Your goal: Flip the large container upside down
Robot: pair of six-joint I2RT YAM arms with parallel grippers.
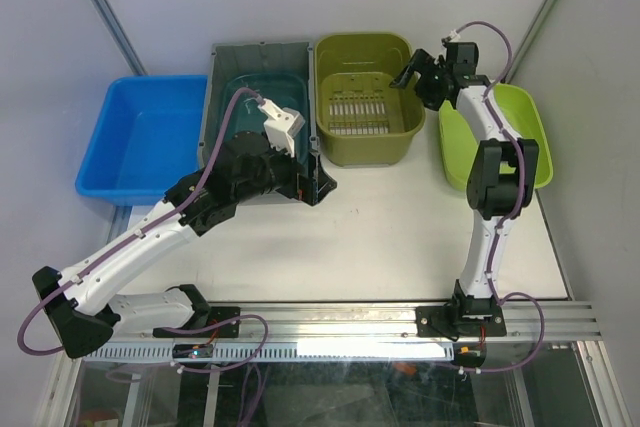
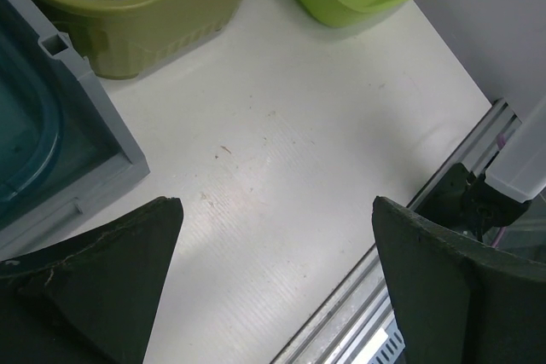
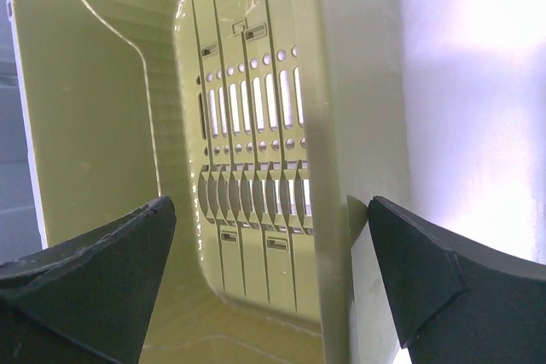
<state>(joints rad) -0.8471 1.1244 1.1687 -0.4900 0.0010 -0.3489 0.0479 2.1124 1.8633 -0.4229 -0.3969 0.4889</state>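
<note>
1. So right hand (image 3: 271, 210) is open, straddling the basket's (image 1: 362, 155) right rim; basket's upright, back of table (image 1: 380, 227).
2. Left hand (image 2: 277, 206) open too, near the gray bin (image 1: 214, 97).
3. Risk: one-edge pinch slips mid-flip, basket clips the bin.

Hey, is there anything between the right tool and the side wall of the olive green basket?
Nothing visible. The right tool is open and appears to straddle the right wall of the olive basket, with no object between them. The lime bin sits close beside on the outer side.
</note>
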